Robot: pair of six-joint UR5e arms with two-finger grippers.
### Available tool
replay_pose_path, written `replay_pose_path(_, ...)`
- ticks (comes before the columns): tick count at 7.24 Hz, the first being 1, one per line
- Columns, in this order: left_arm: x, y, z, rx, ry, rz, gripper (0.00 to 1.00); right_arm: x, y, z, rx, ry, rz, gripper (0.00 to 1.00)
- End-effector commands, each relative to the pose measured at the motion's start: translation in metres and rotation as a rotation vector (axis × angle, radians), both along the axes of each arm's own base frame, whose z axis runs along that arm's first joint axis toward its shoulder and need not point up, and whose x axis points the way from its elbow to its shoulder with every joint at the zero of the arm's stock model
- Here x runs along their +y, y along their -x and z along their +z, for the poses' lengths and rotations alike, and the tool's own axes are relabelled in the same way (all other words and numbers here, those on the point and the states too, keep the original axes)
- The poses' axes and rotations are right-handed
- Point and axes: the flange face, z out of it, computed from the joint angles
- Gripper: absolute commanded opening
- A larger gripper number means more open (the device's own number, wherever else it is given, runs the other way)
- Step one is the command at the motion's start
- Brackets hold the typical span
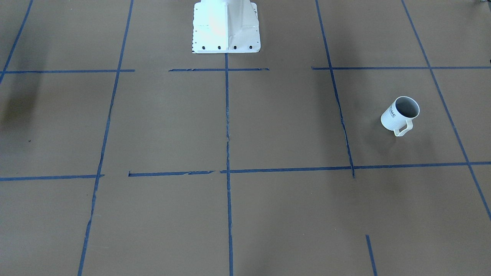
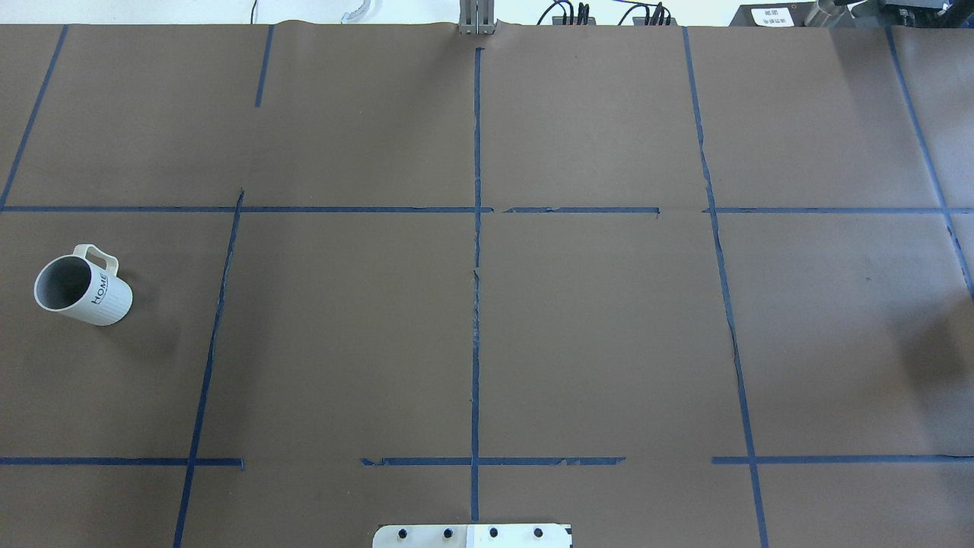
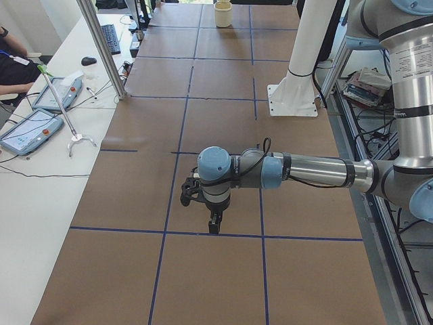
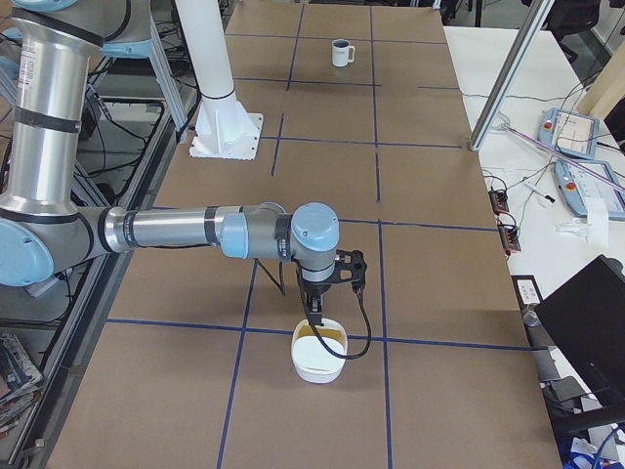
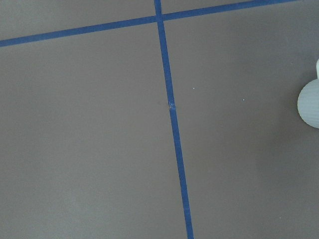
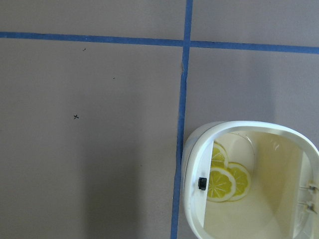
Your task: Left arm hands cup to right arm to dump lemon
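Fingers of the left gripper point(image 3: 213, 223) point straight down above the table point(image 2: 609, 342). Only the side view shows them, so I cannot tell how far apart they stand, but they grip nothing. The cup point(image 2: 80, 288) stands upright on the brown paper, off to one side of those fingers and not under them. The left wrist view catches only a white ribbed curve of it at the right border. Its handle points away from the robot, and the HOME lettering faces toward the table's middle.

Blue tape lines point(image 2: 476, 304) divide the paper into squares across the stretch between the two arms.

Further right, the right gripper point(image 4: 314, 315) hangs with its fingers tip-down, close above one end of a white tub point(image 4: 317, 369). Here too only the side view shows them, so I cannot tell their opening. The lemon slices point(image 6: 222, 181) lie overlapping on the tub's floor, below those fingers and a little aside. The cup is well apart from these fingers, at the table's far end.
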Motion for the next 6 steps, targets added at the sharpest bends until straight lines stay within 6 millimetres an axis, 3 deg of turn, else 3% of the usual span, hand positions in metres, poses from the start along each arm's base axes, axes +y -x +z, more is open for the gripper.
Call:
replay_pose_path(1, -0.0001, -0.0003, -0.0025, 0.001, -0.007, 0.001, 1.00, 0.0006, 0.0000, 0.0018, 0.000, 0.003, -0.001, 1.00)
replay_pose_path(6, -0.0009, -0.0003, -0.0046, 0.002, -0.011, 0.001, 1.00, -0.0002, 0.0004, 0.0097, 0.003, 0.013, -0.007, 1.00)
